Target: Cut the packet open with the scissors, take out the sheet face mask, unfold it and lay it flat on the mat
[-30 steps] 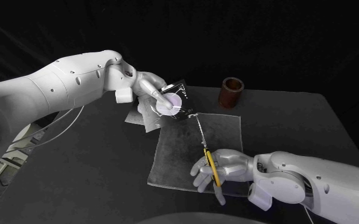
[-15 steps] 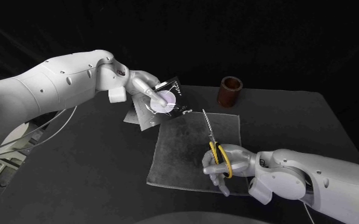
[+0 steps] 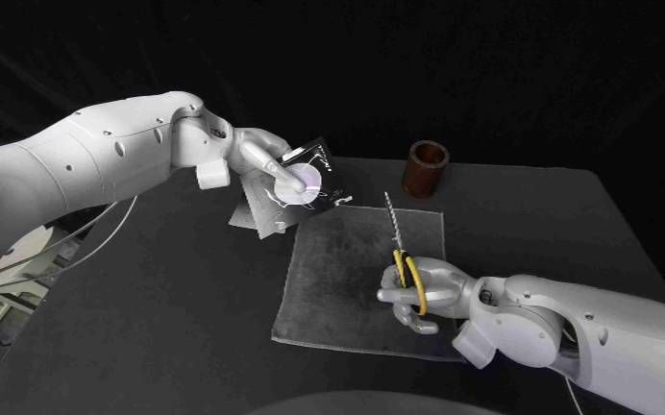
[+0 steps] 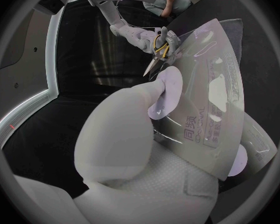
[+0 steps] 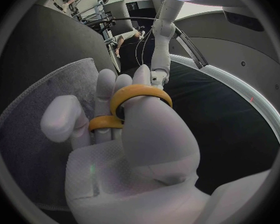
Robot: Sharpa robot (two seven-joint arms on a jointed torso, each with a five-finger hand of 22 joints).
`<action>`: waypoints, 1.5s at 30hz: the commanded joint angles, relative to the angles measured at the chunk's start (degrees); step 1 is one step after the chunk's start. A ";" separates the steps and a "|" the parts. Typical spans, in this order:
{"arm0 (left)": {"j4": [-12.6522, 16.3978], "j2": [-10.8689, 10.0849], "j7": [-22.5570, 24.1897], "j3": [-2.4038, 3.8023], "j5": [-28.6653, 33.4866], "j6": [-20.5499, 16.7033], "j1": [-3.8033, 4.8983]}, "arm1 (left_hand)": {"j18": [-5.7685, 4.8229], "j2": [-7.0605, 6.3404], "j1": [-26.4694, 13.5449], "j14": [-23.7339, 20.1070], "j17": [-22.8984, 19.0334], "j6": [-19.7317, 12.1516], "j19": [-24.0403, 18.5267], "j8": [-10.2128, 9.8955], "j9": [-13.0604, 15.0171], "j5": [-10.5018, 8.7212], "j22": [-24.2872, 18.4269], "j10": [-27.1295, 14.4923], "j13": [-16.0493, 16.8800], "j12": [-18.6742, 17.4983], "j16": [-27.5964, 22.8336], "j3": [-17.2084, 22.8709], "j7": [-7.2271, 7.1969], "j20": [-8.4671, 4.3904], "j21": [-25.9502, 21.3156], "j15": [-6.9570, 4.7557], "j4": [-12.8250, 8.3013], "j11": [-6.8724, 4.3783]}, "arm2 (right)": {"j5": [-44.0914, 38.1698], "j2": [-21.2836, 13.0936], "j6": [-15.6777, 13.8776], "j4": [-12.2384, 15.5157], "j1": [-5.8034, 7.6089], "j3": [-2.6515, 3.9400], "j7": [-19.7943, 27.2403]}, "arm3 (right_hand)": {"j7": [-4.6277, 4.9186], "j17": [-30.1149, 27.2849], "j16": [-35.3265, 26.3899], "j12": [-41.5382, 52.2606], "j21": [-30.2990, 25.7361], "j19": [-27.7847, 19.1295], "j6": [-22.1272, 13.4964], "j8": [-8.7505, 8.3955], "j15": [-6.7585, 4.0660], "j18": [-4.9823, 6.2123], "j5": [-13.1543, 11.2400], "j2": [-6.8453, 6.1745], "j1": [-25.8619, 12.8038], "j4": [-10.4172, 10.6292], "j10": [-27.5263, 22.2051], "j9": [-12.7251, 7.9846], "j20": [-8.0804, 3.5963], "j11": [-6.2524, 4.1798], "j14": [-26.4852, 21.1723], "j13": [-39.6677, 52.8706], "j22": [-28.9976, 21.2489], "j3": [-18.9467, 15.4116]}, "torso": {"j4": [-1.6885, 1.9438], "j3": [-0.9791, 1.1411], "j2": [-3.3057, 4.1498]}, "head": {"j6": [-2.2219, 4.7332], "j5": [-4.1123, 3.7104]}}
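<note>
While the left hand (image 3: 278, 171) held the packet (image 3: 310, 184) raised just beyond the far corner of the mat (image 3: 332, 280), the right hand (image 3: 427, 292) over the mat gripped the scissors (image 3: 402, 259), blades aimed past the right of the packet and apart from it, so cutting was judged pending, requiring blade-to-edge alignment.

You have a glossy, smooth plastic-film packet (image 4: 205, 104), scissors (image 3: 401, 254) with thin bare-metal blades and smooth yellow plastic handles, a matt, slightly rough grey cloth mat (image 3: 332, 290) and a shiny brown cup (image 3: 427, 173) on a matt black surface (image 3: 554, 213).
</note>
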 commanded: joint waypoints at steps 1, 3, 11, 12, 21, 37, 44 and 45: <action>0.12 -0.01 0.89 0.05 0.79 -0.63 0.08 | 0.96 0.39 -0.29 0.14 0.05 0.31 -0.45 0.21 1.13 0.23 0.05 0.25 0.05 -0.11 -0.35 0.24 0.03 -0.14 0.23 -0.06 -0.67 0.07 | 6.07 0.44 2.29 0.49 -0.02 0.03 0.85 | -3.82 0.92 0.87 17.26 1.59 4.23 8.61 14.64 -4.33 3.76 -0.22 13.00 -1.77 0.84 7.16 19.92 -3.70 -5.60 4.23 17.48 2.28 1.33 | 0.00 0.04 0.07 | 0.16 -0.02; 0.11 -0.02 0.91 0.05 0.79 -0.73 0.08 | 0.96 0.39 -0.29 0.14 0.05 0.31 -0.45 0.21 1.13 0.23 0.05 0.25 0.05 -0.11 -0.35 0.24 0.03 -0.14 0.23 -0.06 -0.67 0.07 | 8.32 0.70 5.26 0.64 -0.02 0.03 1.26 | -3.89 1.60 1.51 17.87 2.84 4.52 7.47 12.17 -4.46 3.49 -0.32 13.22 -2.01 1.36 7.24 18.38 -3.83 -5.69 4.35 18.17 4.09 2.94 | 0.03 0.05 0.06 | 0.17 -0.14; -0.07 0.05 0.90 0.04 1.23 -0.77 0.07 | 0.95 0.43 -0.44 0.15 0.08 0.28 -0.49 0.20 1.18 0.23 0.07 0.24 0.04 -0.12 -0.37 0.32 0.04 -0.13 0.26 -0.05 -0.71 0.08 | 14.97 1.31 14.82 0.77 0.02 0.06 3.33 | 1.86 6.05 6.38 17.30 7.00 5.07 -10.26 -27.51 -2.05 2.52 -0.07 13.16 -20.92 2.51 7.64 -6.54 -2.06 -1.57 4.93 16.11 10.25 12.72 | -0.02 0.00 0.06 | 0.12 -0.22; -0.08 0.05 0.90 0.04 1.25 -0.79 0.06 | 0.95 0.43 -0.44 0.15 0.08 0.28 -0.49 0.20 1.18 0.23 0.07 0.24 0.04 -0.12 -0.37 0.32 0.04 -0.13 0.26 -0.05 -0.71 0.08 | 15.25 1.33 15.41 0.79 0.02 0.06 3.42 | 2.71 6.28 6.63 17.28 7.20 5.11 -11.85 -29.72 -1.55 2.48 -0.33 12.93 -21.24 2.54 7.60 -7.77 -1.76 -0.99 4.99 15.91 10.54 11.97 | -0.01 -0.01 0.06 | 0.16 -0.25; -0.02 -0.21 1.06 0.04 2.13 -0.64 0.06 | 0.95 0.45 -0.49 0.15 0.09 0.26 -0.50 0.19 1.20 0.23 0.07 0.24 0.04 -0.13 -0.39 0.35 0.04 -0.13 0.28 -0.05 -0.73 0.08 | 17.89 1.83 25.42 0.91 0.06 0.09 2.33 | 3.75 7.79 8.31 20.14 8.36 5.09 -9.66 -36.13 -0.69 2.43 -0.32 11.28 -22.10 2.17 7.41 -12.04 -0.43 0.10 5.21 17.55 12.18 3.72 | -0.02 -0.01 0.02 | 0.28 -0.28; -0.65 -0.37 -1.40 0.18 4.55 3.97 0.39 | 0.98 0.43 -0.54 0.14 0.13 0.22 -0.55 0.18 1.29 0.23 0.11 0.22 0.03 -0.15 -0.44 0.49 0.07 -0.16 0.35 -0.08 -0.95 0.08 | 12.08 1.94 30.39 -1.01 0.10 0.10 -5.10 | 4.75 5.04 3.15 18.95 6.26 2.96 -10.83 -39.93 0.15 3.20 -0.30 6.14 -16.51 -0.82 4.54 -13.29 0.29 1.05 3.43 17.20 8.58 -1.92 | -0.06 0.02 0.04 | 0.40 -0.08; -0.90 0.01 -3.56 0.21 6.09 6.76 1.57 | 0.98 0.42 -0.57 0.15 0.14 0.23 -0.55 0.19 1.31 0.23 0.12 0.22 0.03 -0.16 -0.45 0.52 0.08 -0.16 0.38 -0.08 -1.01 0.08 | 8.33 2.21 28.36 -1.41 0.10 0.09 -5.79 | 5.54 2.16 -3.57 -11.88 -3.94 -4.26 -12.99 -42.14 1.48 5.93 -0.23 5.08 -15.77 -0.36 -7.79 -13.30 1.80 2.41 -0.51 -6.75 -6.40 -4.77 | 0.02 0.09 0.05 | 0.17 0.28; -0.90 0.10 -4.00 0.21 6.28 7.17 1.78 | 0.98 0.42 -0.57 0.15 0.14 0.23 -0.55 0.19 1.31 0.23 0.12 0.22 0.03 -0.16 -0.45 0.52 0.08 -0.16 0.38 -0.08 -1.01 0.08 | 7.99 2.28 28.14 -1.42 0.10 0.09 -5.79 | 5.69 1.93 -4.10 -12.88 -4.57 -4.55 -13.11 -42.26 1.58 6.06 -0.21 4.99 -15.72 -0.33 -7.62 -13.27 1.82 2.33 -0.57 -7.23 -7.21 -4.76 | 0.04 0.11 0.05 | 0.16 0.33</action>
